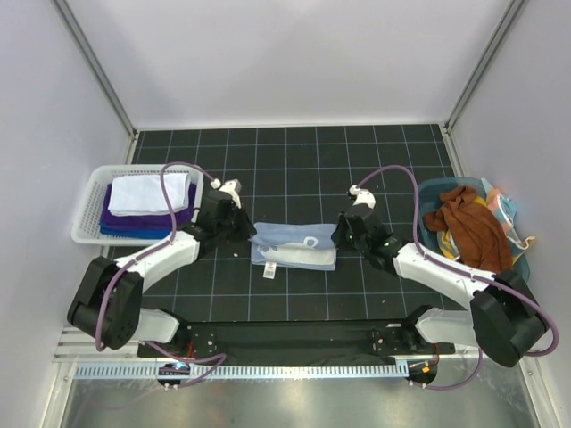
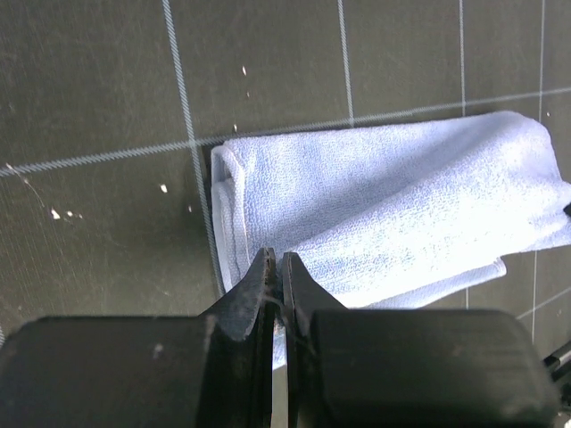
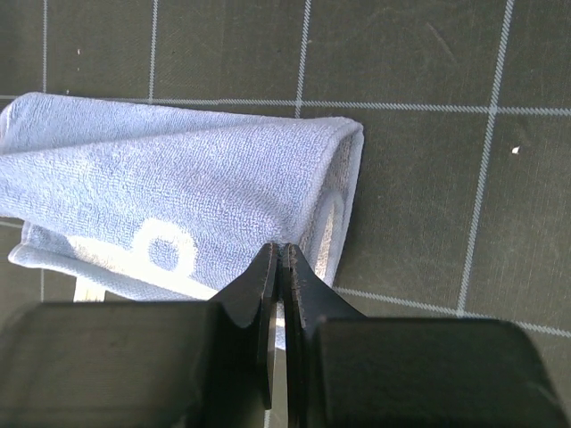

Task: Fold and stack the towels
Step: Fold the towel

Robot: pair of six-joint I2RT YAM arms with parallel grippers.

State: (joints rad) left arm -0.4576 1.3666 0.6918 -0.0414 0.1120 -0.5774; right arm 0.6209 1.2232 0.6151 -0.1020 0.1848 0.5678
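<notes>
1. Looking from above, the fingertips of both arms are hard to make out. The dark wrist of each one covers them where they meet the light blue towel (image 1: pixel 294 245).
2. Close up, the left gripper (image 2: pixel 275 257) is clenched, with only a sliver between its two black fingers. Its tips sit at the left end of the light blue towel (image 2: pixel 384 205). I cannot tell whether any cloth is nipped between them.
3. The right gripper (image 3: pixel 277 250) is clenched the same way, its tips at the other end of the light blue towel (image 3: pixel 178 178). Again I cannot tell whether it is pinching the cloth.
4. That towel lies folded into a long band in the middle of the black gridded mat (image 1: pixel 294 160), between the left gripper (image 1: pixel 243 228) and the right gripper (image 1: pixel 342 234). A white ring (image 3: pixel 165 250) shows on its top face, along with a broad white shape. A small tag (image 1: pixel 269 270) pokes out at its near edge.
5. On the left, a white slatted basket (image 1: pixel 85 218) holds a neat stack. A white towel (image 1: pixel 149 192) is on top, over a purple towel (image 1: pixel 134 217). A blue cloth (image 1: pixel 134 232) shows only as a thin edge at the bottom.
6. On the right, a teal tub (image 1: pixel 433 192) holds a loose heap. A rust-brown towel (image 1: pixel 468 232) is draped over it and hides most of what is under it. A striped towel (image 1: pixel 501 203) peeks out behind and hangs over the far rim.
</notes>
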